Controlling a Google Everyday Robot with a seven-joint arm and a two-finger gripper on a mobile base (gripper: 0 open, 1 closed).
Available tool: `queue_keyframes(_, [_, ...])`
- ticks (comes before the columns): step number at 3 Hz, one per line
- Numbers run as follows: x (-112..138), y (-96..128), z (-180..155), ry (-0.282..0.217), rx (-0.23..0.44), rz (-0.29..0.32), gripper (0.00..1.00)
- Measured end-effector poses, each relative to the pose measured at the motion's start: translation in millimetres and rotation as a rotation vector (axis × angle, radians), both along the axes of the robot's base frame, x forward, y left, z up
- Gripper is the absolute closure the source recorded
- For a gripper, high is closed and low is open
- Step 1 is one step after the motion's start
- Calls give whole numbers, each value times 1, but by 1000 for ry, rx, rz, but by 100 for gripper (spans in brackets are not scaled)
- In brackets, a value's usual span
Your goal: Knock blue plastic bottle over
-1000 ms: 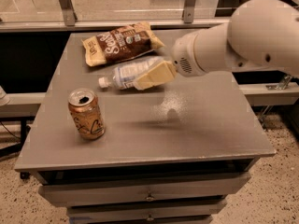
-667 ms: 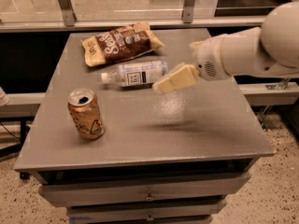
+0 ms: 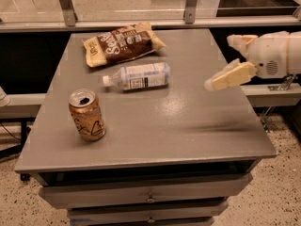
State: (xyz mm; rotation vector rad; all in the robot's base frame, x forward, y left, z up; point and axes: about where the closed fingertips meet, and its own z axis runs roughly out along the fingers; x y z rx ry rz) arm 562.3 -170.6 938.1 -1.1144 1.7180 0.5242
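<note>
The blue plastic bottle (image 3: 140, 76) lies on its side in the middle of the grey table (image 3: 188, 121), its white cap pointing left and its label facing up. My gripper (image 3: 218, 62) hangs over the table's right edge, well to the right of the bottle and not touching it. Its two cream fingers (image 3: 231, 76) stand apart with nothing between them.
A gold-tan drink can (image 3: 87, 115) stands upright at the front left. A brown snack bag (image 3: 122, 44) lies at the back, just behind the bottle. A low rail and glass panel run behind the table. Drawers sit under the tabletop.
My gripper has pulled away to the right, off the bottle and out to the table's right edge. The bottle stays lying on its side.
</note>
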Motion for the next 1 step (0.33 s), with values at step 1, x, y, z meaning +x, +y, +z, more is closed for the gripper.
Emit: queue_keyframes(1, [2,-2,9,-21,0,14,0])
